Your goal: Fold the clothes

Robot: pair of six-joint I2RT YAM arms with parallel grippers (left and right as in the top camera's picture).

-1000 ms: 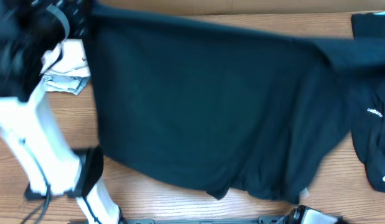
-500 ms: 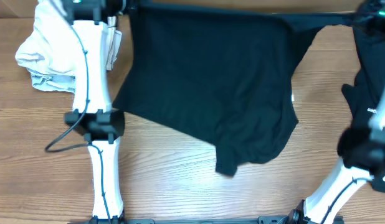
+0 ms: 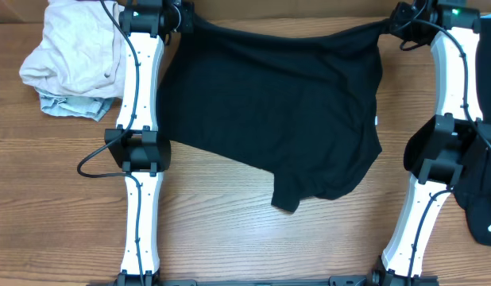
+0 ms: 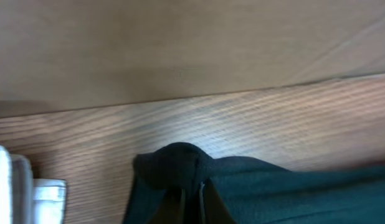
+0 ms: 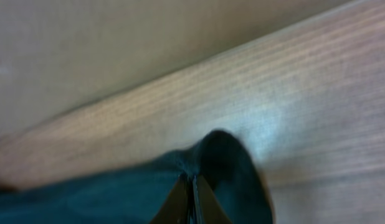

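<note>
A plain black T-shirt [image 3: 277,103] lies spread over the middle of the wooden table, its top edge stretched along the far side. My left gripper [image 3: 183,17] is shut on its far left corner, seen bunched between the jaws in the left wrist view [image 4: 191,186]. My right gripper [image 3: 388,24] is shut on its far right corner, seen pinched in the right wrist view [image 5: 191,186]. The shirt's lower hem hangs uneven, with a flap [image 3: 289,199] toward the front. More black clothes [image 3: 482,202] lie at the right edge, partly behind the right arm.
A pile of light beige and pale blue fabric [image 3: 71,67] sits at the far left. Both white arms [image 3: 138,143] reach from the front edge to the back of the table. A wall runs just behind the table's far edge.
Both grippers have carried the shirt's top corners toward the far edge and lowered them. The shirt has gone from hanging in the air to lying stretched on the table.
</note>
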